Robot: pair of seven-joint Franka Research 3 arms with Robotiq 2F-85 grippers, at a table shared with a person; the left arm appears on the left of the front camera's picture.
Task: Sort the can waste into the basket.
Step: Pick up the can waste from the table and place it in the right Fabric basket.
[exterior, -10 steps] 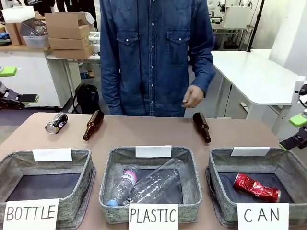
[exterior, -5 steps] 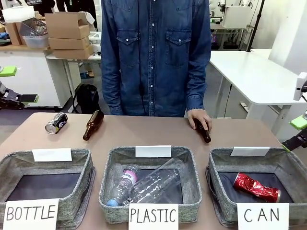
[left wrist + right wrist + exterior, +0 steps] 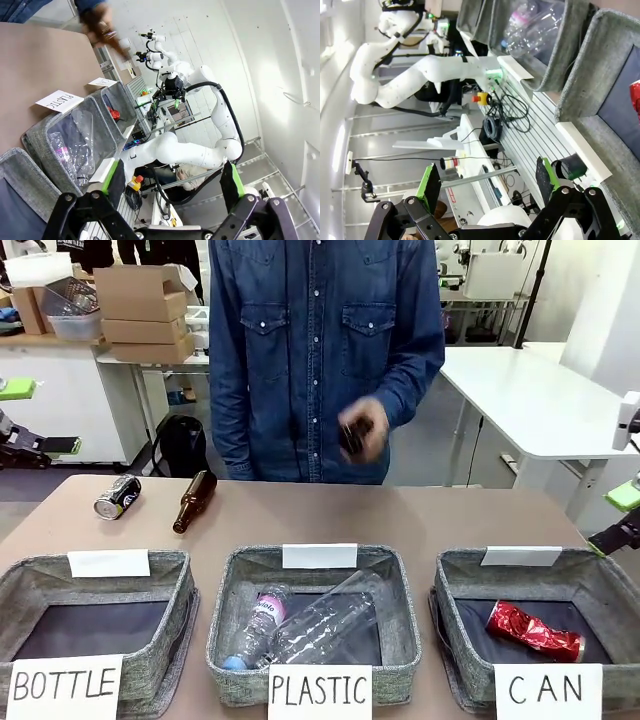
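Observation:
A dented red can (image 3: 535, 630) lies inside the grey basket (image 3: 460, 575) signed "CAN" at the front right. A black can (image 3: 117, 496) rests on its side on the table at the far left. My left gripper (image 3: 172, 175) is open and holds nothing; one of its fingers (image 3: 40, 447) shows at the left edge, well off the table. My right gripper (image 3: 487, 179) is open too and holds nothing; it hangs at the right edge, just beyond the basket (image 3: 600, 65), with the red can (image 3: 636, 95) at the frame's border.
A person in a denim shirt stands at the far side with a brown bottle (image 3: 352, 436) in a raised hand. Another brown bottle (image 3: 194, 501) lies next to the black can. The "PLASTIC" basket (image 3: 225, 590) holds clear bottles. The "BOTTLE" basket (image 3: 175, 585) stands at the front left.
The person's hand came down on the brown bottle at the right of the table, took it and lifted it to waist height. Neither gripper moved.

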